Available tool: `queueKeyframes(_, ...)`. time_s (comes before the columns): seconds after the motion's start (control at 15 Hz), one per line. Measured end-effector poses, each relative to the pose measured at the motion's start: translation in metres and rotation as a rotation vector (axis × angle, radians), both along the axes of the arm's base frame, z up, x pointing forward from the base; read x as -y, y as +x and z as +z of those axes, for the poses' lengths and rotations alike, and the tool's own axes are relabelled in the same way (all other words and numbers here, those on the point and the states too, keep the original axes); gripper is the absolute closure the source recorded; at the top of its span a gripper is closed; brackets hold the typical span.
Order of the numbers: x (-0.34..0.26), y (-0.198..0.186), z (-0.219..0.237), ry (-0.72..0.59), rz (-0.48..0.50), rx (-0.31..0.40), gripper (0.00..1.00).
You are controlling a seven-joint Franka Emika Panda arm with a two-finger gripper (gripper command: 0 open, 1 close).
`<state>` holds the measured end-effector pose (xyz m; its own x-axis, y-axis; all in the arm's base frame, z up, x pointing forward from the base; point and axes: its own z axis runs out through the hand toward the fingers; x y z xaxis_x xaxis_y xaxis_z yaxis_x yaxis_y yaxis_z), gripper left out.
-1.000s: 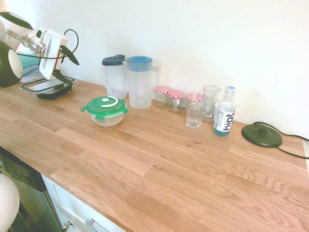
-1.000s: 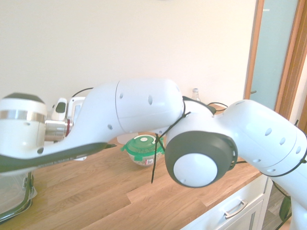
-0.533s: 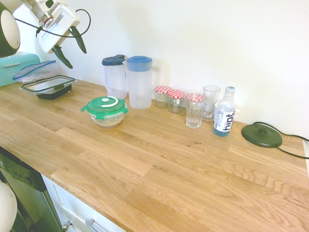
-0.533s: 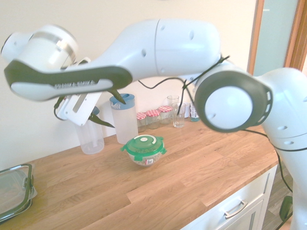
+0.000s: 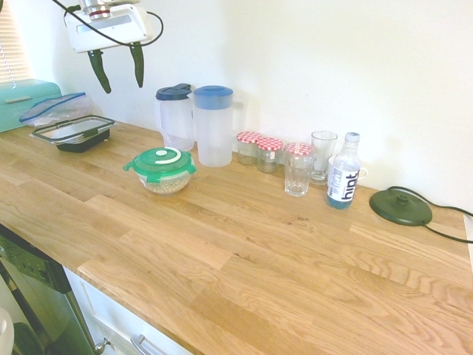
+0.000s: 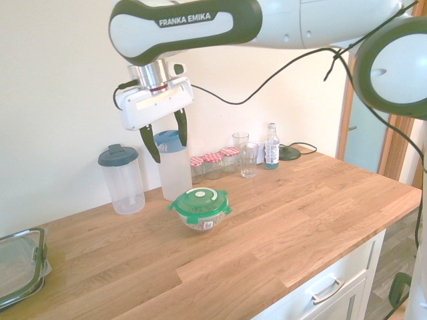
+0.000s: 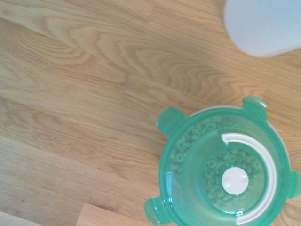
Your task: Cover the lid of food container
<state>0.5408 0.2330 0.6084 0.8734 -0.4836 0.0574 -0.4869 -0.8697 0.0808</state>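
Note:
The round green lid (image 5: 162,158) with its white curved mark rests on top of the small clear food container (image 5: 165,183), which holds beige grain-like food. Both stand on the wooden counter in front of the pitchers. The second exterior view shows the same lid (image 6: 199,198) on the container (image 6: 200,221). My gripper (image 5: 118,70) hangs high above the counter, up and to the left of the container, open with nothing between its fingers (image 6: 152,143). The wrist view looks straight down on the lid (image 7: 225,174), with food showing through it.
Two clear pitchers (image 5: 213,126) with blue lids stand behind the container. Jars with checked lids (image 5: 260,151), two glasses (image 5: 298,168) and a water bottle (image 5: 343,176) line the wall. A dark disc with a cord (image 5: 400,207) lies at the right. A rectangular black-rimmed container (image 5: 74,132) sits at the left.
The gripper has moved a little up and to the right. The gripper stayed open. The lid and container have not moved.

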Motion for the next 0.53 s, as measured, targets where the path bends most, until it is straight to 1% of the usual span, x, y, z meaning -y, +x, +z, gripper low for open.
queueKeyframes(0.2, 0.059, -0.013, -0.006, -0.008, -0.053, -0.009, 0.0)
queueKeyframes(0.4, 0.119, -0.039, -0.014, -0.023, -0.151, -0.036, 0.0)
queueKeyframes(0.53, 0.157, -0.061, -0.024, -0.006, -0.217, -0.061, 0.0)
